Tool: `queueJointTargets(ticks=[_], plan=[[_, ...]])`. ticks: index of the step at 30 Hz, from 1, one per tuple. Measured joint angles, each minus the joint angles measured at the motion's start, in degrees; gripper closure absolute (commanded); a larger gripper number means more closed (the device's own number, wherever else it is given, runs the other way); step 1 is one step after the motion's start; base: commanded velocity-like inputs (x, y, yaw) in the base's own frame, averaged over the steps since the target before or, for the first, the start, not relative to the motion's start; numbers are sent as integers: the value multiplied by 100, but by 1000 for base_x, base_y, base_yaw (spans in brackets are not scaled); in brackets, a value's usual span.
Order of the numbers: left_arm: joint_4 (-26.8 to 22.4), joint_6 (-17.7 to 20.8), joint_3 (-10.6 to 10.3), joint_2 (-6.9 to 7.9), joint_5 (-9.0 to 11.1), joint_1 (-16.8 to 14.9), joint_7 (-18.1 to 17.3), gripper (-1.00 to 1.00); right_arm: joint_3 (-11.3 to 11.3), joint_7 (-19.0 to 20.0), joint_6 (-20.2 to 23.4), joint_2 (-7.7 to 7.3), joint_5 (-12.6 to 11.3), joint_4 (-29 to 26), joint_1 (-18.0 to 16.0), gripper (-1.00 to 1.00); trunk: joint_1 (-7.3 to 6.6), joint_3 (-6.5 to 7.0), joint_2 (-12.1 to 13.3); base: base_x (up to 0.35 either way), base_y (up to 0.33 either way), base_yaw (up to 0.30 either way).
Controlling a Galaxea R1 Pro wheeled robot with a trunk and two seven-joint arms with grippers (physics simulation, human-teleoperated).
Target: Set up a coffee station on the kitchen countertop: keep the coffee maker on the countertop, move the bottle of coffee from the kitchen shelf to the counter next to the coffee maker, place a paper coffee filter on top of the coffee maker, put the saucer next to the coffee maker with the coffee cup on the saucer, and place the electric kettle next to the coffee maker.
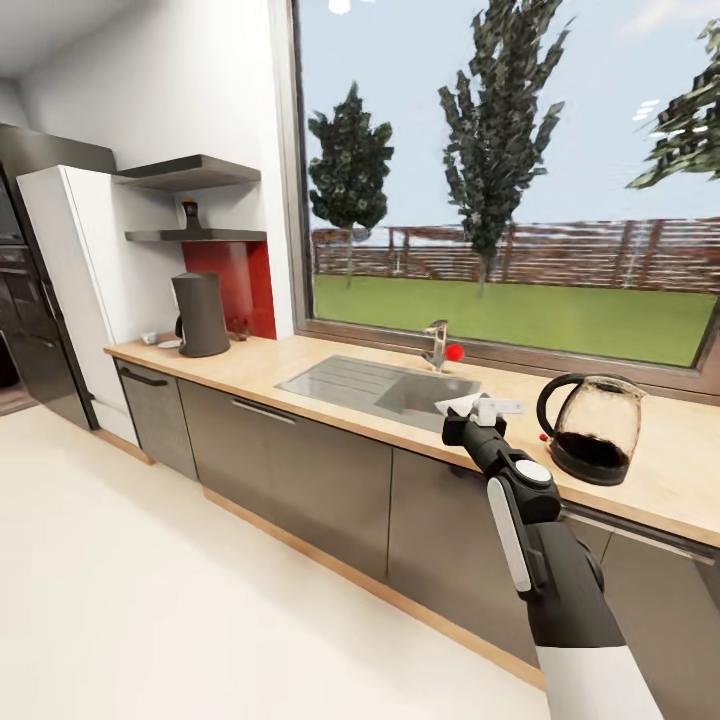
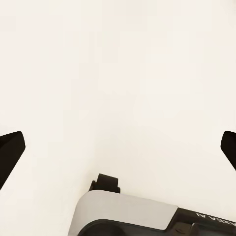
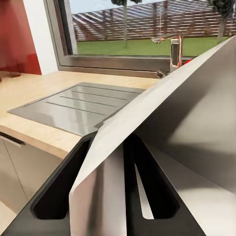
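My right gripper (image 1: 484, 410) hovers over the front edge of the kitchen countertop (image 1: 300, 365), shut on the white paper coffee filter (image 1: 468, 403). In the right wrist view the paper coffee filter (image 3: 162, 108) stands folded between the black fingers (image 3: 59, 196). The dark coffee maker (image 1: 202, 315) stands at the counter's far left. Above it, the bottle of coffee (image 1: 190, 212) sits on the thin black kitchen shelf (image 1: 215, 235). The electric kettle (image 1: 592, 428) stands on the counter just right of my right gripper. My left gripper (image 2: 118, 147) is open over pale floor.
A steel sink (image 1: 385, 385) with a faucet (image 1: 436, 345) lies between the coffee maker and the kettle. Small white items (image 1: 160, 340) lie left of the coffee maker, too small to identify. A white cabinet (image 1: 75, 290) ends the counter at left. Grey cabinet fronts (image 1: 300, 470) face open floor.
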Motion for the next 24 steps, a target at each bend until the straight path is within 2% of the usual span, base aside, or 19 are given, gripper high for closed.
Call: queueJointTargets(ticks=[8, 19, 24], plan=[[-1, 1, 18, 0, 0, 0, 0, -100, 0, 0, -1, -1, 0, 0, 0, 100, -3, 0, 0, 171, 107, 73], [-1, -7, 108, 0, 0, 0, 0, -100, 0, 0, 0, 0, 1, 0, 0, 100, -1, 0, 0, 59, 36, 247], [-2, -4, 114, 0, 0, 0, 0, -100, 0, 0, -1, -1, 0, 0, 0, 100, -3, 0, 1, 177, 128, 251]])
